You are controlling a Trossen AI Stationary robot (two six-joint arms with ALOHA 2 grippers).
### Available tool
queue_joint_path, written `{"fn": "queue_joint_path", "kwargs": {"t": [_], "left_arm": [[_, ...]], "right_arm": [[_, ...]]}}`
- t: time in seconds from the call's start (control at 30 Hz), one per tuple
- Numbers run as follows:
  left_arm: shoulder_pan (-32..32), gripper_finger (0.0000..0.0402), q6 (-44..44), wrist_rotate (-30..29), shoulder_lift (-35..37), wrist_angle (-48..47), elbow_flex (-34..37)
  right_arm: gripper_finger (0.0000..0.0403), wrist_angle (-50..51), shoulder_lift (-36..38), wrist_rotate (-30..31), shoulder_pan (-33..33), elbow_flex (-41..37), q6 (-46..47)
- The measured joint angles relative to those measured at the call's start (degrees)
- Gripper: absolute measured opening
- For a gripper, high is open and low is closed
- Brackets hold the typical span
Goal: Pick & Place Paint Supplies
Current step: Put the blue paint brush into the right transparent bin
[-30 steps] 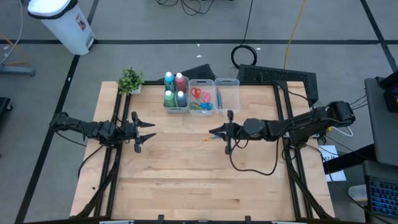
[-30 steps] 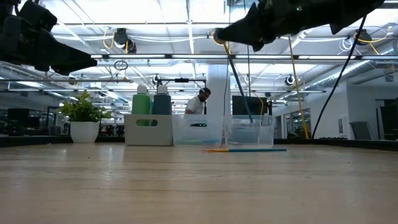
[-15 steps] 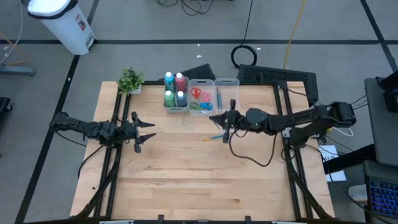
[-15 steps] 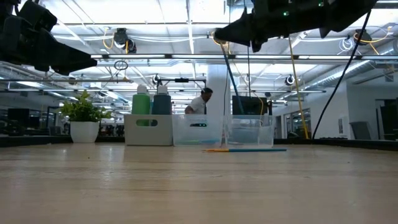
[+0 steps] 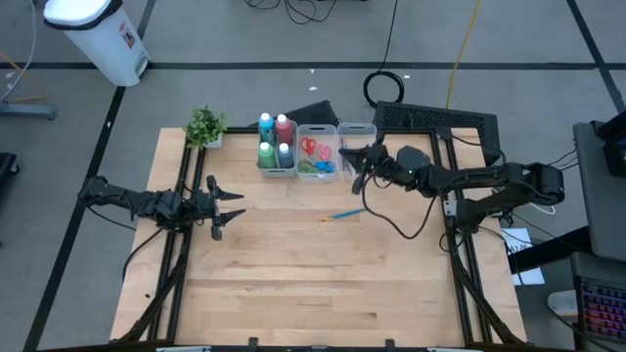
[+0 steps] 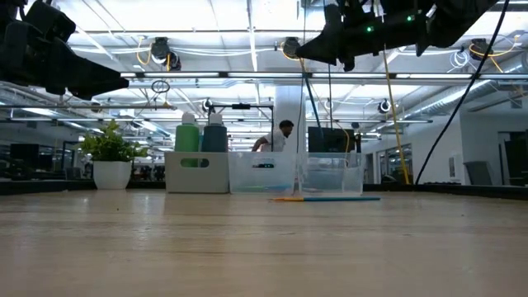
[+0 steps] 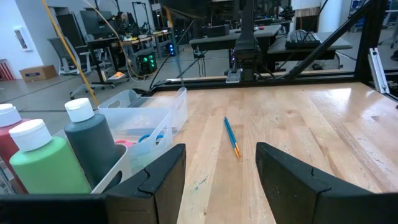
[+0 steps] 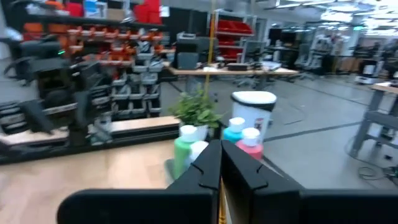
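My right gripper [image 5: 344, 154] hovers over the rightmost clear bin [image 5: 358, 135], shut on a thin brush. The brush shaft [image 6: 312, 111] slants down below it in the low view. A second blue and orange brush [image 5: 339, 213] lies flat on the wood in front of the bins. The four paint bottles [image 5: 277, 143] stand in the left bin. Several scissors [image 5: 315, 153] lie in the middle bin. My left gripper [image 5: 239, 206] waits open above the table's left side, apart from everything. My right gripper pinches the thin brush between its two shut fingers [image 8: 205, 171]. Only a sliver of the orange handle [image 8: 219, 208] shows between them. The brush is lifted clear of the table and hangs slanting below the gripper. Which part of the handle the fingers are on I cannot tell.
A small potted plant [image 5: 205, 127] stands at the far left corner, beside the bottle bin. The three bins line the far edge. Bare wood [image 5: 293, 274] covers the middle and near half. A person [image 6: 276, 136] shows in the room beyond.
My right gripper has carried the brush from above the table's middle toward the far edge and now hangs over the rightmost bin, still shut. The brush lying on the table has stayed where it was.
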State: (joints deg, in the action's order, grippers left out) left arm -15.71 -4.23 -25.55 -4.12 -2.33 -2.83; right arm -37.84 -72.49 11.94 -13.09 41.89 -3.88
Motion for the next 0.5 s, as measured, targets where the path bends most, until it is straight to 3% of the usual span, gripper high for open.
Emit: {"fn": "queue_joint_path", "kwargs": {"t": [0.5], "left_arm": [[0.01, 0.0202, 0.0, 0.01, 0.0, 0.0, 0.0]], "right_arm": [[0.0, -0.56, -0.02, -0.01, -9.15, -2.38, 2.64]]}}
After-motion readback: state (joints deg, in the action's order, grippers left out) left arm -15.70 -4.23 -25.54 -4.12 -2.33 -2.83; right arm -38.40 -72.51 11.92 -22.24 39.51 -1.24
